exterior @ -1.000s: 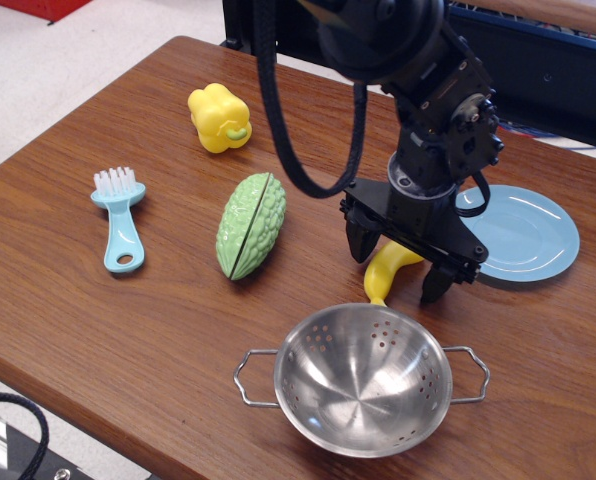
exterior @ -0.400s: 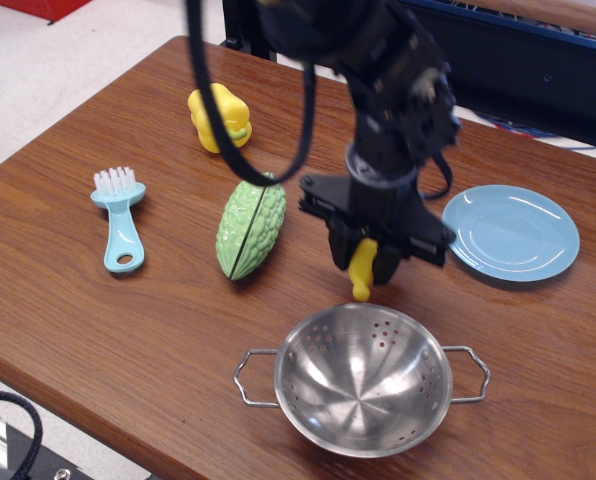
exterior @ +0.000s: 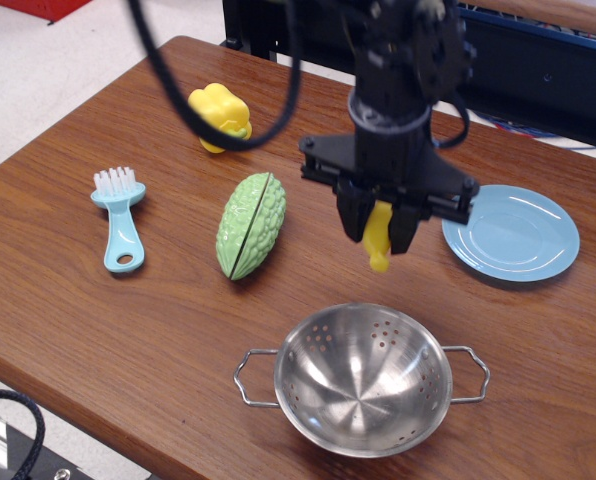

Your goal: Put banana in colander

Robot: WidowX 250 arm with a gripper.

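Observation:
My gripper (exterior: 377, 228) is shut on the yellow toy banana (exterior: 378, 242), which hangs tip-down between the black fingers, lifted off the table. The banana's upper part is hidden by the fingers. The shiny steel colander (exterior: 363, 379) with hole clusters and two wire handles stands on the wooden table near the front edge, below and slightly in front of the held banana. Its bowl holds nothing.
A light-blue plate (exterior: 511, 232) lies right of the gripper. A green bitter gourd (exterior: 250, 225) lies to its left, a blue brush (exterior: 120, 219) farther left, and a yellow bell pepper (exterior: 219, 116) at the back left. A black cable (exterior: 178, 90) hangs from the arm.
The gripper closed on the banana, lifted it off the table and now holds it higher and slightly to the right of where it was 0.4 s ago.

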